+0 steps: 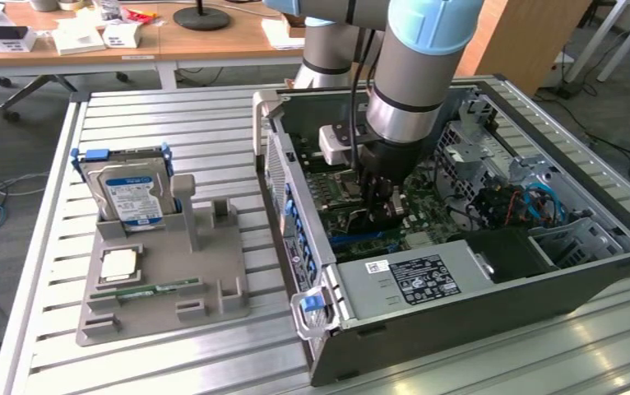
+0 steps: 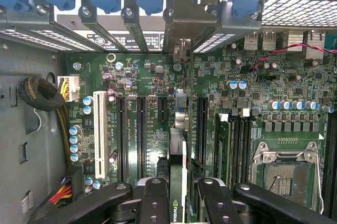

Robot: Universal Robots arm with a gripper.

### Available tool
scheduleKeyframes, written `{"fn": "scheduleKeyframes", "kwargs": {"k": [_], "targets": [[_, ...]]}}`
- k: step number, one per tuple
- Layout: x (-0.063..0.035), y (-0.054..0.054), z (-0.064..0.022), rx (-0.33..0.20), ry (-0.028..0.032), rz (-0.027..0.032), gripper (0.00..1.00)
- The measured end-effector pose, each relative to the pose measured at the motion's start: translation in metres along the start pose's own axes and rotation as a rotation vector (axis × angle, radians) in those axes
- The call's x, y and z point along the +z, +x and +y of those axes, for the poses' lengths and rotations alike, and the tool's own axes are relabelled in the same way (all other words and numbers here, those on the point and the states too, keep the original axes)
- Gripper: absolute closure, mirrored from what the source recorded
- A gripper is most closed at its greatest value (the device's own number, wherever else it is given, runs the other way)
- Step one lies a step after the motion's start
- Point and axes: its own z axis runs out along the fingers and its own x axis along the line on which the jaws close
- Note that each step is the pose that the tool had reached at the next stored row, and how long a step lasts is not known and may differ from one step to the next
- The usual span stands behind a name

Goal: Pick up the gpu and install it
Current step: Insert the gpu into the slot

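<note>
The black two-fingered claw (image 2: 178, 203) is pinched on the gpu (image 2: 178, 155), a thin card seen edge-on in the wrist view, with a pale metal bracket at its far end reaching the slotted rear wall of the case. The fingers (image 2: 152, 200) press on either face of the card, which stands upright over the green motherboard (image 2: 263, 87) among the long black expansion slots; whether its edge is already seated in a slot is hard to tell from here.

In the exterior view the claw (image 1: 379, 216) hangs from the grey and pale blue robot arm (image 1: 414, 82), reaching straight down into the open dark grey computer case (image 1: 458, 313) that lies on its side near the middle of the slatted metal table (image 1: 183, 362). A silver power supply box with a black label (image 1: 414, 280) sits in the case at its near edge.

Toward the table's edge on the exterior view's left stands a grey plastic parts holder (image 1: 156, 288). A silver hard drive with a blue label (image 1: 134, 193) stands upright in its far end, and a narrow green RAM stick (image 1: 150, 290) lies flat in its near part.
</note>
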Motion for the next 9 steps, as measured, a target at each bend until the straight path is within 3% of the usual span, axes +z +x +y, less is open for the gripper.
{"fn": "scheduleKeyframes", "kwargs": {"k": [9], "targets": [[0.0001,0.0000,0.0000,0.000,0.0001,-0.0001,0.74]]}}
